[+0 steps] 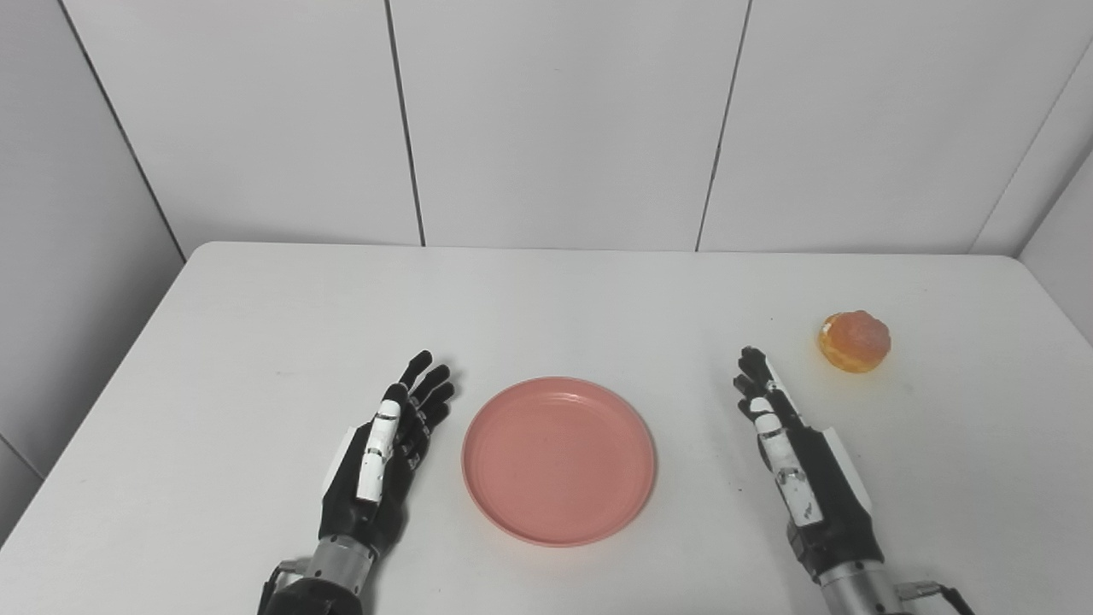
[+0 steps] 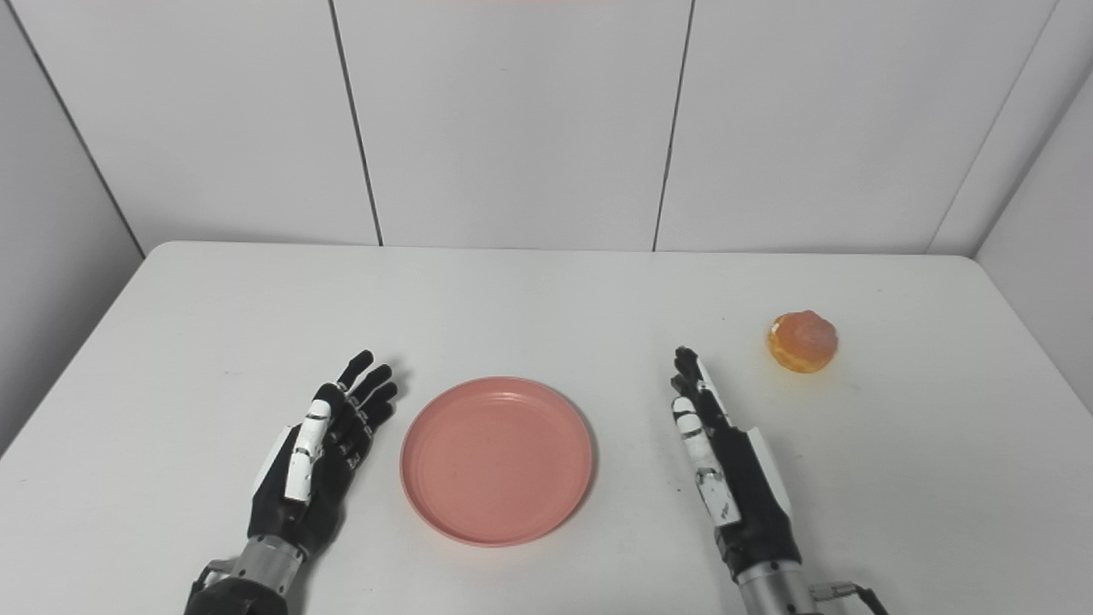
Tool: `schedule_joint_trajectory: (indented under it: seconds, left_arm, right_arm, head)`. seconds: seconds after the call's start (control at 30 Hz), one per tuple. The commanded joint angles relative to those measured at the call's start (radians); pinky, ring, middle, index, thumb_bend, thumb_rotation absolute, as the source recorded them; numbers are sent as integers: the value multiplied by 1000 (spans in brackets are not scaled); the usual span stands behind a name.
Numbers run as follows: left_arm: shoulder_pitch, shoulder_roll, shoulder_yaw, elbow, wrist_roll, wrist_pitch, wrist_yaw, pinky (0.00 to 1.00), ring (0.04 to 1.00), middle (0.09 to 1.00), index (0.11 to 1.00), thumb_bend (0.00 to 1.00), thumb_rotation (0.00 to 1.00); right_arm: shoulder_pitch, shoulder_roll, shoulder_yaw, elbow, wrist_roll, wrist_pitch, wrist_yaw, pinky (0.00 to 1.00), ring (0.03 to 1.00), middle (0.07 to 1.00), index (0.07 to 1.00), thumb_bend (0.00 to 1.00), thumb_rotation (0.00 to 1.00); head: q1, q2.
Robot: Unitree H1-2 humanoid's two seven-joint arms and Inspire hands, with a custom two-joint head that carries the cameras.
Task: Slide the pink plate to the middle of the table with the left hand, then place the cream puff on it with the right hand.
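The pink plate (image 1: 559, 459) lies flat and empty near the table's front middle. The cream puff (image 1: 854, 341), orange-brown and round, sits on the table at the right, away from the plate. My left hand (image 1: 388, 448) is open, fingers straight, just left of the plate with a small gap to its rim. My right hand (image 1: 790, 448) is open, fingers straight and pointing away from me, between the plate and the cream puff, touching neither. Both hands are empty.
The white table (image 1: 546, 299) ends at a grey panelled wall at the back (image 1: 555, 120). Bare table surface lies behind the plate and at the far left. The table's right edge is a good way from the cream puff.
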Motion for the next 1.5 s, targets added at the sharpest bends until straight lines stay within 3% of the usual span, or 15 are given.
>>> schedule_joint_trajectory:
  seconds: [0.0,0.2,0.37,0.6,0.73,0.8,0.97,1.13,1.37,1.47]
  left_arm:
    - [20,-1,3,-2,13,-6,16,980,940,938,932,435,1000]
    - [52,9,11,-10,3,-17,9,994,959,952,951,408,1000]
    - [68,13,10,-2,16,-36,8,979,958,949,947,392,1000]
    - [73,15,9,13,4,-33,1,975,947,938,944,382,1000]
    - [72,23,11,39,1,-52,-10,976,941,933,938,375,1000]
    - [71,25,12,50,-1,-54,-14,975,941,933,936,385,1000]
    - [68,31,15,83,-11,-82,-32,969,946,940,940,383,1000]
    - [66,35,21,104,-22,-96,-39,955,937,933,931,402,1000]
    - [63,48,29,137,-45,-114,-65,936,926,925,930,428,1000]
    - [62,54,32,154,-57,-126,-75,918,915,918,924,436,1000]
  right_arm:
    - [-35,-7,-11,-45,0,18,-7,1000,990,999,992,262,1000]
    - [-68,-26,-36,-59,-37,45,-18,976,957,975,981,326,1000]
    - [-96,-53,-57,-41,-48,25,-14,999,967,977,989,364,1000]
    - [-145,-113,-89,-25,-111,38,-29,998,961,977,991,516,1000]
    - [-175,-155,-104,-8,-143,48,-27,1000,976,988,993,527,1000]
    - [-194,-186,-97,3,-198,55,-29,957,964,980,971,484,999]
    - [-232,-249,-69,27,-305,88,-6,902,942,974,970,444,934]
    - [-266,-277,-62,42,-350,166,20,850,927,958,934,557,784]
    - [-316,-306,-41,99,-420,178,21,849,917,939,928,708,652]
    - [-337,-312,-42,127,-445,196,14,776,883,932,934,811,559]
  head:
    - [-1,-1]
    - [-52,-13]
    - [-86,-35]
    - [-118,-56]
    - [-145,-67]
    - [-153,-71]
    - [-175,-82]
    - [-184,-86]
    - [-212,-93]
    - [-221,-94]
